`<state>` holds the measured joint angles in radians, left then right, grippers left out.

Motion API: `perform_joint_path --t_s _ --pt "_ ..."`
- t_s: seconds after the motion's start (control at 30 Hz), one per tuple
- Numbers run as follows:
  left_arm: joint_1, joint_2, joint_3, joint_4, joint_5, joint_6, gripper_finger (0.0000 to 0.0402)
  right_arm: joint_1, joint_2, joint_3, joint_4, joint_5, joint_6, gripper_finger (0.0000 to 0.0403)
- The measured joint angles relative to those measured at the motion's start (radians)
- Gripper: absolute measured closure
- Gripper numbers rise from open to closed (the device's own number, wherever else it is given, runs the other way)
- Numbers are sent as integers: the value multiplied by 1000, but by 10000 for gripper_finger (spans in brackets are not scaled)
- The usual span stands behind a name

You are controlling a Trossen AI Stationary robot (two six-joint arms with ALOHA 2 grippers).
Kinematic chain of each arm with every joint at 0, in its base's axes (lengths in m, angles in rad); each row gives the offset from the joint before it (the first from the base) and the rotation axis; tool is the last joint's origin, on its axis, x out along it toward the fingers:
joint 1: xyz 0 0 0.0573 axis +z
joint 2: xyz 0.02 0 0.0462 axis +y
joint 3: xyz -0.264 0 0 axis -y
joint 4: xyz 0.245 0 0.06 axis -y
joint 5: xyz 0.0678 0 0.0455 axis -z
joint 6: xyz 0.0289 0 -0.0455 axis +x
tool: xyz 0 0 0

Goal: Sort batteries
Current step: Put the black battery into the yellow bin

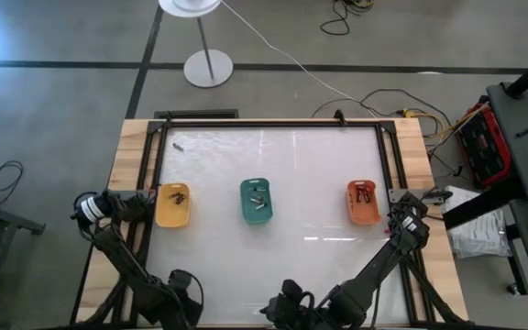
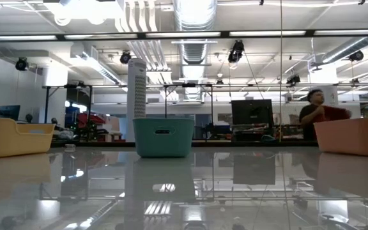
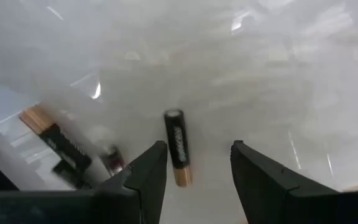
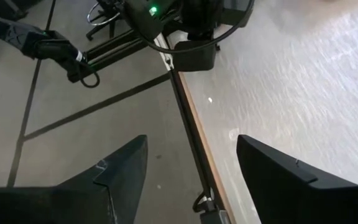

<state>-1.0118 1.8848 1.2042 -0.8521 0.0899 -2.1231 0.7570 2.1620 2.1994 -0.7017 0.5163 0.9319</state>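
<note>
Batteries lie in three small trays set in a row across the white table (image 1: pixel 273 165): a few in the yellow tray (image 1: pixel 173 205) at the left, a few in the teal tray (image 1: pixel 256 201) in the middle, and some in the orange tray (image 1: pixel 363 202) at the right. One more small battery (image 1: pixel 179 145) lies alone near the table's far left corner. The left gripper (image 3: pixel 197 165) hovers at the near side of the table, fingers parted, above a black and copper battery (image 3: pixel 176 145). The right gripper (image 4: pixel 191 165) waits at the middle of the table's near edge, fingers spread apart, holding nothing.
</note>
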Motion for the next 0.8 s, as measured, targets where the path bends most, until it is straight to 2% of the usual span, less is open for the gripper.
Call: perform_joint_path --t_s 0.2,0.43,0.53,0.7,0.8 --pt "3 -1 -17 15 -6 -8 245 2 0 0 0 -1 4 159" --pt "7 -7 -67 93 -20 -11 257 5 0 0 0 -1 11 172" --pt "7 -6 -68 98 -33 -12 292 5 0 0 0 -1 11 176" --pt "6 -5 -68 103 -89 -12 375 5 0 0 0 -1 20 175" --pt "6 -4 -67 98 -132 -7 390 7 -3 0 0 -2 31 171"
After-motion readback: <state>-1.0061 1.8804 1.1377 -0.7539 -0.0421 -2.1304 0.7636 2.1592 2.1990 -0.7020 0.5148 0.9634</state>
